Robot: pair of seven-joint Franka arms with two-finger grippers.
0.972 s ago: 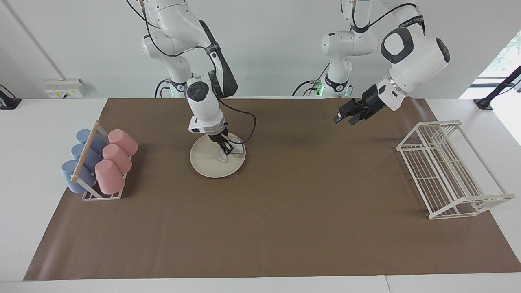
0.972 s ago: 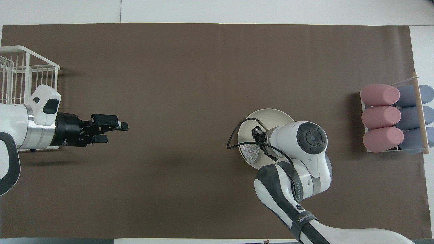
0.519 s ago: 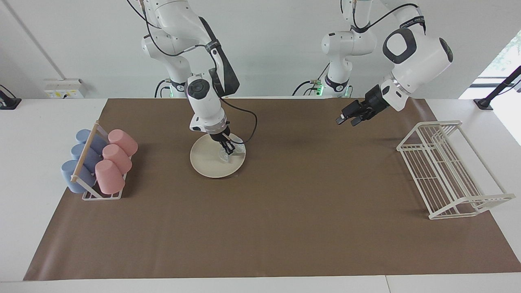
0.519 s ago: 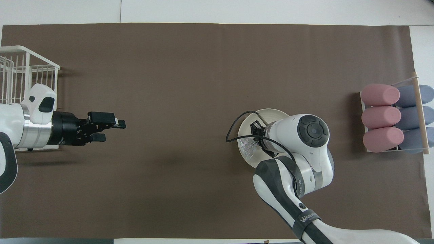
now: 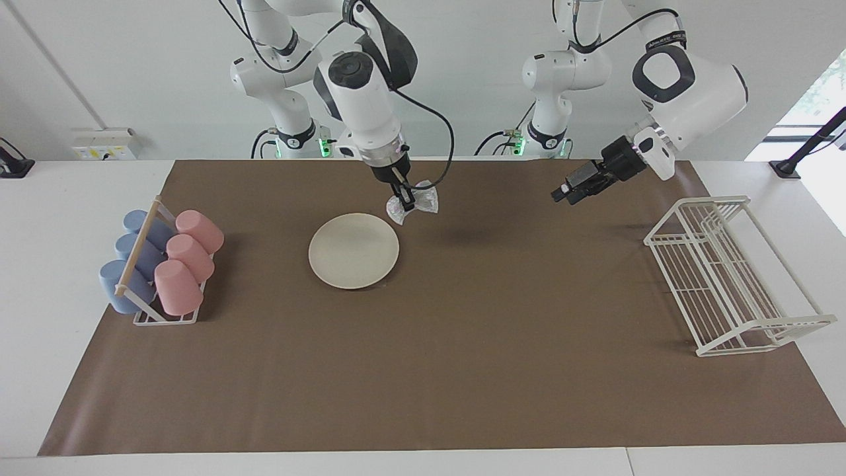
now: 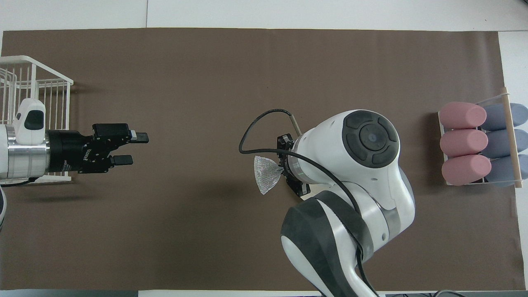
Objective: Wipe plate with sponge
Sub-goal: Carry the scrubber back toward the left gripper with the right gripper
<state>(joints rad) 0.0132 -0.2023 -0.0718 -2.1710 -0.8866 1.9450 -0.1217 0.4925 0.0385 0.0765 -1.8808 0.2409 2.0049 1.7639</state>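
Your brown mat (image 5: 462,344) spreads bare around the cream plate (image 5: 353,250), which lies flat and uncovered toward the right arm's end, likely so its whole face stays reachable. The right arm stands tall, wrist angled down, its right gripper (image 5: 403,196) pinched tight on the silvery sponge (image 5: 415,203), raised clear of the plate beside its rim. The left gripper (image 5: 574,190) waits aloft with fingers parted, near the white wire rack (image 5: 727,277)
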